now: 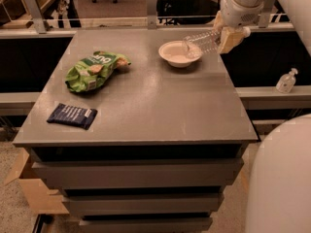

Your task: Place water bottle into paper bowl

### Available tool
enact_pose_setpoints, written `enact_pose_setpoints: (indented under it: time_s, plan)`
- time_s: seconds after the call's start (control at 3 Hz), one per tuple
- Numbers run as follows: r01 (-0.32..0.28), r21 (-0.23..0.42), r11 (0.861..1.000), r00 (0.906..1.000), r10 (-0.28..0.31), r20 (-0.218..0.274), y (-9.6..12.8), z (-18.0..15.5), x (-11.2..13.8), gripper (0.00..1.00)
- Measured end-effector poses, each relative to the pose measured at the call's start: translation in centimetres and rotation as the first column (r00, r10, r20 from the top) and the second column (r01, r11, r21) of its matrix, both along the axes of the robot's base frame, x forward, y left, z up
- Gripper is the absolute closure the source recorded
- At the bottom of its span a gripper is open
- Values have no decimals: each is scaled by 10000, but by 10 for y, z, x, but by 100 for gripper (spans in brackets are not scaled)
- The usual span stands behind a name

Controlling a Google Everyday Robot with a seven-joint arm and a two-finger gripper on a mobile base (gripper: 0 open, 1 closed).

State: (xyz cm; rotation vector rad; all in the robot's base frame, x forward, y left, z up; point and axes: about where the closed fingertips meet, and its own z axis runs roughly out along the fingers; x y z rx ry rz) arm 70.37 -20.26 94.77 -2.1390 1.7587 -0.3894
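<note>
While the single arm reaches in from the upper right of the frame, its one gripper (227, 39) is clamped around the one water bottle (203, 41), with the tan fingers (230, 38) pressed on the bottle's right-hand part. The bottle is held nearly on its side, tilted a little, its lower left end hanging over the right rim of the one paper bowl (176, 56); whether that end touches the bowl I cannot tell. The bowl sits upright on the grey table (146, 106), in the upper middle of the frame, toward the tabletop's far right corner.

Two other things lie on the tabletop, both on the left: one green snack bag (95, 70), crumpled, at the left centre, and one flat dark blue packet (72, 116) below it, near the front left edge. The two are apart from each other and well apart from the bowl.

At the right edge, off the table, one small pump-top bottle (286, 80) stands on a ledge.
</note>
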Motion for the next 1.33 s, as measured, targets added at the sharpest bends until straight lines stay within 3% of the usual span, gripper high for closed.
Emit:
enact_pose_setpoints:
  time_s: [0.67, 1.33]
  plan:
    - [155, -101, 9998, 9977, -148, 661, 14, -8, 42, 100]
    - [545, 743, 9957, 9824, -668, 1746, 34, -11, 92, 100]
